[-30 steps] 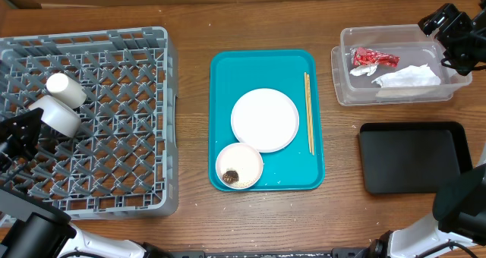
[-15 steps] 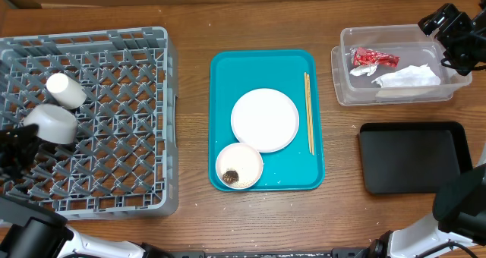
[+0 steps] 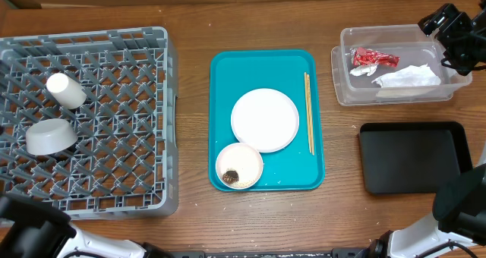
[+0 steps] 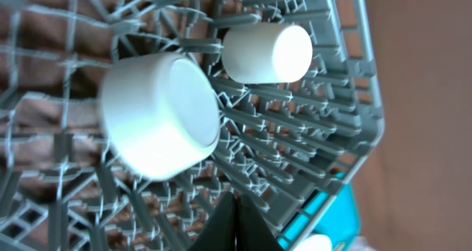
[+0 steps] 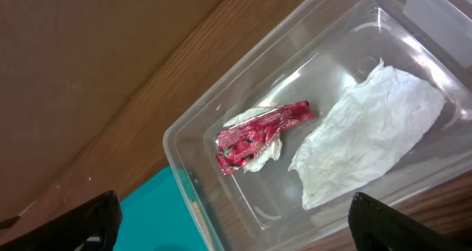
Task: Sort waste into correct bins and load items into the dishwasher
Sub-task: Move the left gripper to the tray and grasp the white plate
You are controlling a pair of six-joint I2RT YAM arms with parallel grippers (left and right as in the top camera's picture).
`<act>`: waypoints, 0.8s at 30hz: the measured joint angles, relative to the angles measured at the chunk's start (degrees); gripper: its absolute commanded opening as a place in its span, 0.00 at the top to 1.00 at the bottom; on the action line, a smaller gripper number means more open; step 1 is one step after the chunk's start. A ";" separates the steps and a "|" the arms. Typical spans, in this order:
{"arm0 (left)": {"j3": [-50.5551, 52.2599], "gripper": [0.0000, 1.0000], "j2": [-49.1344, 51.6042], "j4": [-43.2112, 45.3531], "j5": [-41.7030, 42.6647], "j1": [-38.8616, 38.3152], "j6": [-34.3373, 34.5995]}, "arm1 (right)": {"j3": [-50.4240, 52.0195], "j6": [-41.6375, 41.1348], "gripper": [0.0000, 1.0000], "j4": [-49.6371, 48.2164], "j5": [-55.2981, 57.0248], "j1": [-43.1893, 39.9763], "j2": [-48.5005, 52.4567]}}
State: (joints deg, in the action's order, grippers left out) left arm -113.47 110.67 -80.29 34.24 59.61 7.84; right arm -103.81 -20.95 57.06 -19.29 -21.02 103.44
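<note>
Peeking in, mostly cut off: left jaws pressed together, right jaws wide near clear tub (image 5: pixel 346 52).

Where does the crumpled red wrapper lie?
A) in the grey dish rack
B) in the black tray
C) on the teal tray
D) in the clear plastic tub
D: the red wrapper lies inside the clear tub, next to the white napkin.
</note>
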 measured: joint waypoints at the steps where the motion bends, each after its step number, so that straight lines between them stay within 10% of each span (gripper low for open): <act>1: 0.55 0.96 0.00 1.22 -1.33 -1.75 -0.17 | 0.00 -0.02 0.00 -0.02 0.00 0.02 0.00; 11: 9.05 0.96 1.05 13.29 -22.27 -18.05 4.31 | 0.00 -0.02 0.00 0.00 -0.02 0.02 0.02; 24: 9.62 0.96 3.26 10.14 -32.70 -16.04 10.05 | 0.00 -0.02 0.00 0.00 0.00 0.02 0.00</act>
State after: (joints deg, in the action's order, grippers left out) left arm -103.85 113.93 -70.15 1.54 43.57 17.89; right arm -103.81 -20.97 57.06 -19.29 -20.99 103.44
